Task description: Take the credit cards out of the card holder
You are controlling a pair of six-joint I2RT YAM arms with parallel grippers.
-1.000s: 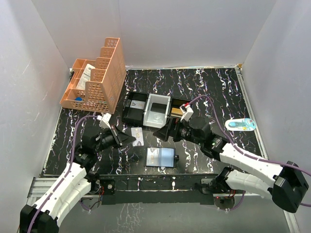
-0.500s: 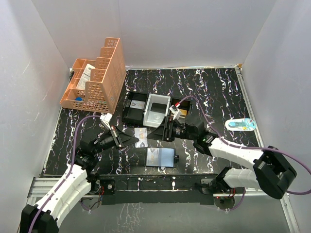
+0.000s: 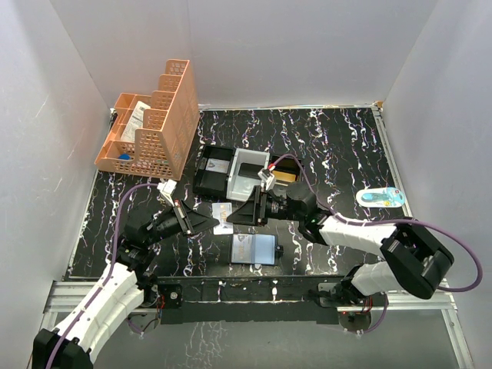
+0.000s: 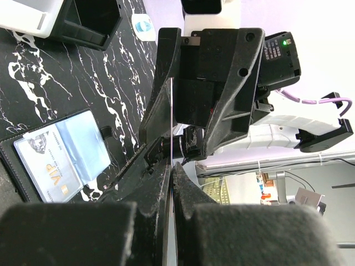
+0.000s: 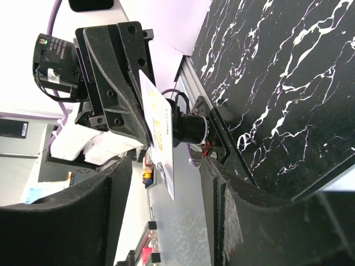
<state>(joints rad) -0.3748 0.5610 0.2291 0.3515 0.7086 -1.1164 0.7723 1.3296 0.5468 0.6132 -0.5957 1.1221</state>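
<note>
Left claw (image 3: pixel 211 221), pinching a card (image 5: pixel 157 133) edge-on, faces the spread right claw (image 3: pixel 238 214) close opposite, with the card holder (image 3: pixel 254 249) lying open on the counter (image 3: pixel 338 146) just nearside.

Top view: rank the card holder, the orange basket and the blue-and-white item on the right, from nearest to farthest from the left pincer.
Measured from the left pincer, which holds a card:
1. card holder, just to its right, toward the near edge.
2. orange basket, at the far left corner.
3. blue-and-white item, across the table near the right edge.
</note>
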